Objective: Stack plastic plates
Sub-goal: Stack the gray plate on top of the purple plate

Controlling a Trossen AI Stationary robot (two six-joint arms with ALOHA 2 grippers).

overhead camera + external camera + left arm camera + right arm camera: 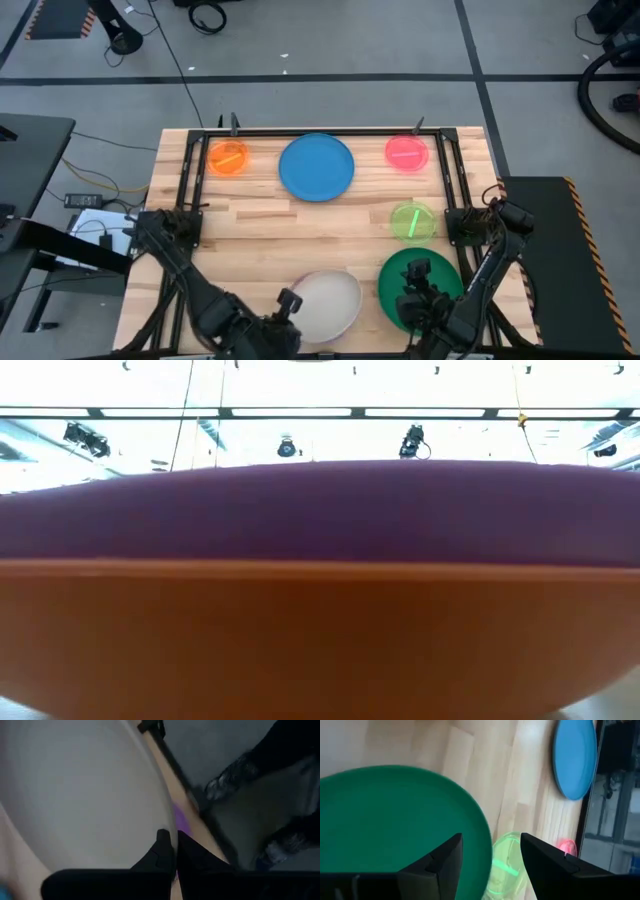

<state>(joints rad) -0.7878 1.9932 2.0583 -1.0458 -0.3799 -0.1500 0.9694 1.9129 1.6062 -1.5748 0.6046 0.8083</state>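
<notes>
High view is showing the wooden table (260, 215) with a large blue plate (316, 166) at the far middle, a small translucent orange plate (228, 158) to its left, a small pink plate (406, 152) to its right, and a small lime plate (412, 221) nearer in on the right. The cream plate (328, 304) is being held up over the near edge, just beside the left gripper (287, 305), which is sitting at its left rim; the dark green plate (418, 288) is lying under the right gripper (418, 274). Low view is being filled by a purple plate (320, 510) resting on an orange-red plate (320, 640), both right against the lens. Left wrist view is showing the left fingers (162, 852) drawn narrow, pinching the cream plate's rim, with a sliver of purple beside them. Right wrist view is showing the right fingers (447, 857) standing wide apart, holding nothing, the green plate's rim running between them and the lime plate just beyond. Judging from this, the right arm is nearer the green plate and the left arm is nearer the cream one. No writing is readable anywhere.
</notes>
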